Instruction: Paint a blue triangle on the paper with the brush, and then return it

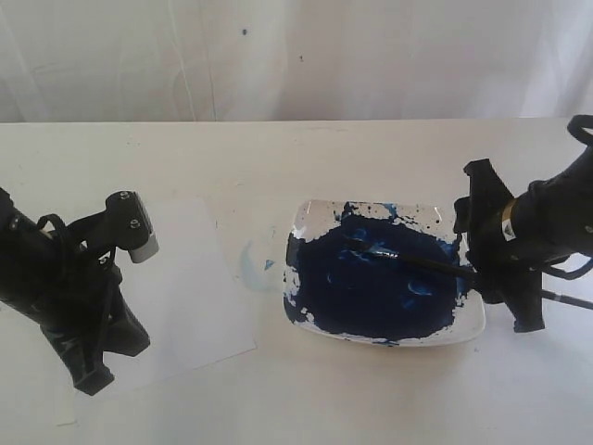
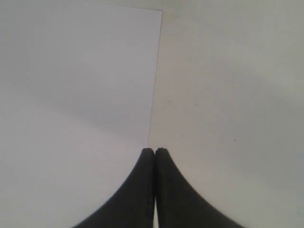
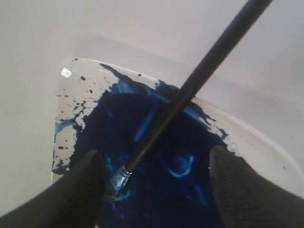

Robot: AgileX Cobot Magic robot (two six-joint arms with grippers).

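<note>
The brush (image 1: 417, 262) lies across the white square plate (image 1: 320, 215) of dark blue paint, bristles in the paint, handle running off the right rim. In the right wrist view the brush (image 3: 190, 90) passes between the fingers with its silver ferrule (image 3: 121, 175) beside one finger. My right gripper (image 1: 482, 269) (image 3: 154, 154) is open over it, its pads clear of the handle. The paper (image 1: 185, 287) (image 2: 76, 95) lies left of the plate and is blank; no blue triangle shows. My left gripper (image 1: 93, 380) (image 2: 155, 151) is shut and empty over the paper's edge.
A pale blue round smudge (image 1: 252, 264) marks the table between paper and plate. Paint splatter dots the plate's rim (image 3: 66, 95). A white backdrop stands behind the table's far edge.
</note>
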